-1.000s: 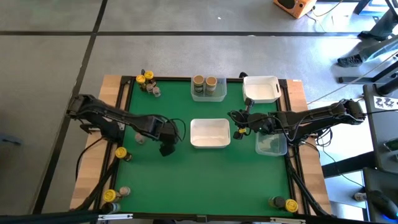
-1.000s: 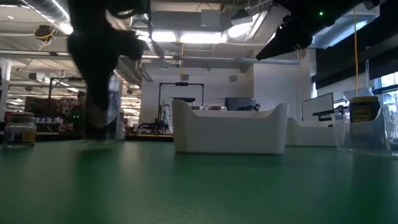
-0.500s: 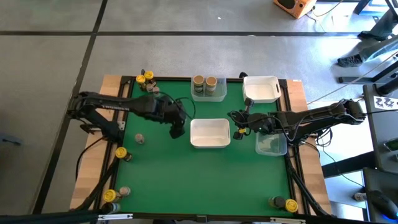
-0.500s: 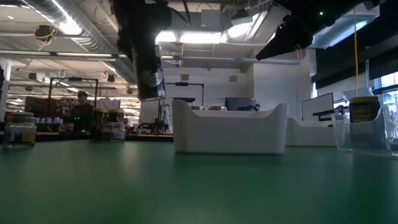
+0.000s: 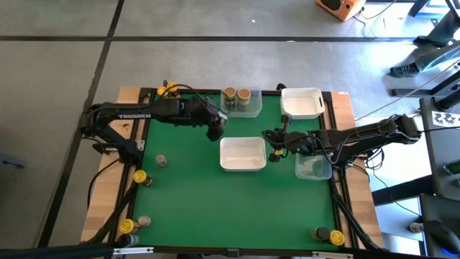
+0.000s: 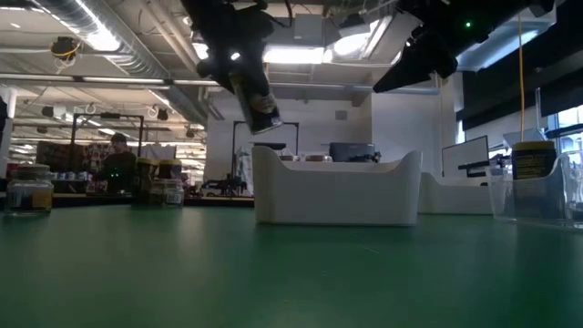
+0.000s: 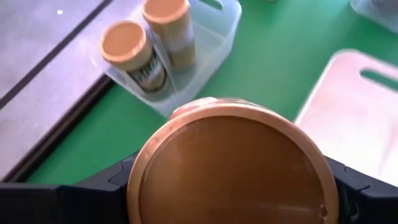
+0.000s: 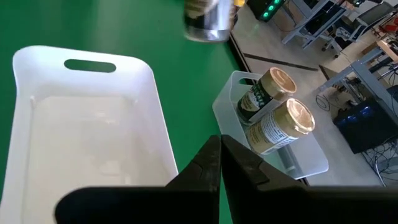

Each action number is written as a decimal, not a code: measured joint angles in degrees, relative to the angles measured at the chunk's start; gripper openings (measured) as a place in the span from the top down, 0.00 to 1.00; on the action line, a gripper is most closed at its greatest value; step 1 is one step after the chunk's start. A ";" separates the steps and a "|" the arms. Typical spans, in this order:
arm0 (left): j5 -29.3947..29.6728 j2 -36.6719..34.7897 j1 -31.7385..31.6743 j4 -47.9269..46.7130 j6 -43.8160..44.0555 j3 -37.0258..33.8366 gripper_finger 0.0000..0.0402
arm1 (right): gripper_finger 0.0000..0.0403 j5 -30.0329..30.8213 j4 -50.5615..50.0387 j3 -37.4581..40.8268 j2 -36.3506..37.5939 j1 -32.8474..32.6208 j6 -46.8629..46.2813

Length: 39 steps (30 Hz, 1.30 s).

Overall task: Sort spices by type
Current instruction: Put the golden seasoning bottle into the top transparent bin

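Left gripper (image 5: 215, 128): clamped on a tan-lidded jar (image 7: 233, 168), carried in the air and tilted in the low view. It has moved from over the open mat left of the middle white tray (image 5: 242, 153) to a spot between that tray and the clear tray (image 5: 251, 110) at the far edge. A second ago it was low at the left of the mat.

Clear tray: holds two upright tan-lidded jars (image 5: 236, 96), side by side.

Right gripper (image 5: 276, 147): fingers together, holding nothing, hanging just right of the middle white tray. Unchanged from the earlier pictures.

Second white tray (image 5: 301, 102): far right corner, nothing seen in it. A second clear tray (image 5: 313, 167) lies under the right arm.

Loose jars, all unmoved:
- two yellow-lidded jars and grey-lidded ones at the far left corner, partly hidden by the left arm
- grey-lidded jar (image 5: 161, 160) alone on the left of the mat
- yellow-lidded jar (image 5: 139, 176) at the left edge
- yellow and grey pair (image 5: 134, 224) at the near left corner
- dark and yellow pair (image 5: 328, 234) at the near right corner
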State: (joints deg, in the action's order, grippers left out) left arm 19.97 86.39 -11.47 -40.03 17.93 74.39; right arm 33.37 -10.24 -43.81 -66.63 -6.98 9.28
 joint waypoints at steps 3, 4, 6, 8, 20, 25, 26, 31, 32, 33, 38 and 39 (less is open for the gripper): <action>-0.05 0.76 -1.37 2.81 -1.63 0.00 0.28 | 0.96 0.02 -0.02 0.00 0.00 0.00 0.02; -0.17 1.25 -1.76 3.39 -2.12 0.00 0.28 | 0.96 0.01 -0.07 0.00 0.00 0.00 0.02; -0.61 2.05 -2.63 5.33 -2.97 0.00 0.28 | 0.96 0.02 -0.02 0.00 0.00 0.00 0.03; -1.20 3.34 -3.38 7.01 -3.44 0.00 0.28 | 0.96 0.03 0.03 0.00 0.00 0.02 0.07; -2.01 14.36 -8.09 5.81 -6.77 10.21 0.28 | 0.96 0.02 -0.13 0.00 0.00 0.00 0.22; -2.01 19.39 -10.47 1.33 -7.26 17.80 0.28 | 0.96 0.02 -0.11 0.00 0.00 0.00 0.24; -1.97 20.23 -10.90 1.16 -7.57 18.64 0.28 | 0.96 0.04 -0.13 0.00 0.00 0.00 0.22; -5.90 22.92 -12.81 1.66 -7.58 19.74 0.28 | 0.96 0.04 -0.16 0.00 0.00 0.01 0.24; -6.75 23.34 -13.05 1.55 -7.52 19.74 0.28 | 0.96 0.04 -0.15 0.00 0.00 0.00 0.24; -7.18 23.93 -13.23 1.31 -7.52 19.76 0.28 | 0.96 0.04 -0.15 0.00 0.00 0.01 0.24; -7.27 26.10 -13.67 0.42 -7.56 19.76 0.28 | 0.96 0.04 -0.17 0.00 0.00 0.01 0.26; -7.20 26.66 -13.76 0.34 -7.59 19.76 0.28 | 0.96 0.04 -0.20 0.00 0.00 0.00 0.26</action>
State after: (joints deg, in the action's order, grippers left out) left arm 12.77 113.05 -25.22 -39.69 10.35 94.15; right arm 33.41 -10.44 -43.81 -66.63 -6.98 9.54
